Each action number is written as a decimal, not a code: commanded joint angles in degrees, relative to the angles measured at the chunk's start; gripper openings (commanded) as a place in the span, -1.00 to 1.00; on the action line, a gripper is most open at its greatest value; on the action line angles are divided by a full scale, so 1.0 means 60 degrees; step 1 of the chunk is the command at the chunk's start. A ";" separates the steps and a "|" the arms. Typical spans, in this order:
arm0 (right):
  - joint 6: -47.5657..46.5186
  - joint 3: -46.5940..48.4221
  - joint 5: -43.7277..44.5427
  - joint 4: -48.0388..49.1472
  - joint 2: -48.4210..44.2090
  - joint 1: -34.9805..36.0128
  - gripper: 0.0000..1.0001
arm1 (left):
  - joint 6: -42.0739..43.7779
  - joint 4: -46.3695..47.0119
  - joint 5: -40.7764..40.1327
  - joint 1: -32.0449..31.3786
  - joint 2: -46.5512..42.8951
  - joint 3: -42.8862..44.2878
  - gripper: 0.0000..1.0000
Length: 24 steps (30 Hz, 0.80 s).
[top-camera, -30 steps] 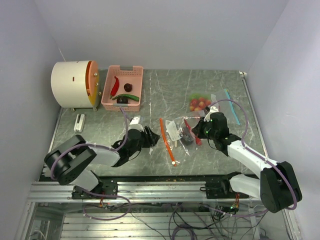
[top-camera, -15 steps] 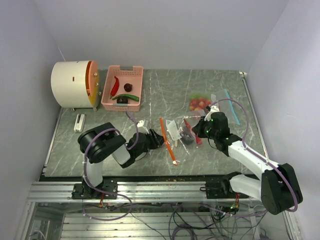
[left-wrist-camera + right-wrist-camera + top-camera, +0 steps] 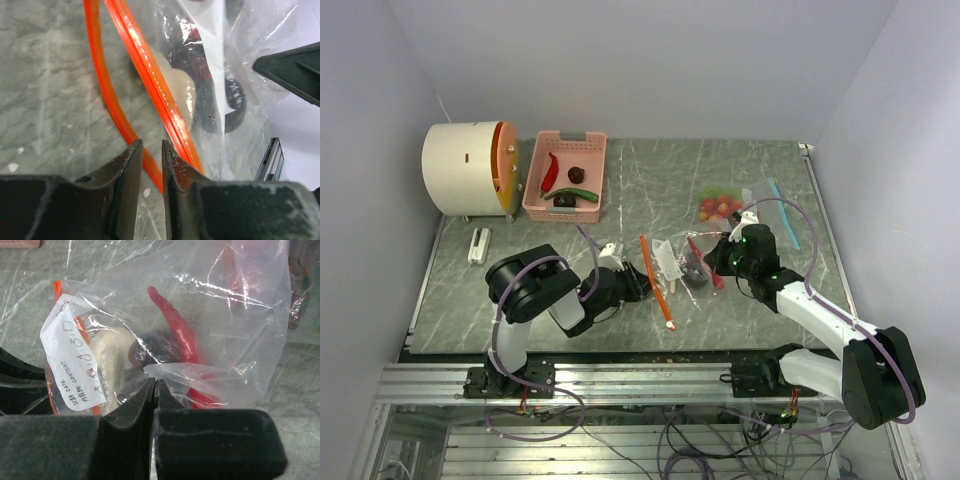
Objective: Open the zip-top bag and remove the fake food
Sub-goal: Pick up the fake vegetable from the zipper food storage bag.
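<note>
Orange zip (image 3: 146,70) of bag (image 3: 676,262) just beyond left claw (image 3: 150,150) tips.

Two zip-top bags (image 3: 672,262) (image 3: 723,206), one pink basket (image 3: 566,138), one white drum (image 3: 460,168), two arms (image 3: 535,290) (image 3: 812,302).

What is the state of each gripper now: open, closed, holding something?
Left gripper: nearly closed, just short of the orange zip strip; holding nothing.
Right gripper: shut on the zip-top bag.

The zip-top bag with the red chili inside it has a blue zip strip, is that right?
No. The zip strip is orange, not blue, as the left wrist view shows. The bag does hold the red chili.
</note>
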 commanded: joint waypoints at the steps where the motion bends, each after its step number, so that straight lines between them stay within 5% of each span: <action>1: 0.0043 -0.0057 0.0081 0.0166 -0.0129 -0.0042 -1.00 | 0.0364 0.0092 0.0505 -0.0115 -0.0252 0.0555 -0.32; 24: 0.0035 -0.0124 0.0031 0.0088 -0.0312 -0.0046 -1.00 | 0.1602 -0.3699 -0.1000 -0.1073 -0.0172 0.2484 -0.01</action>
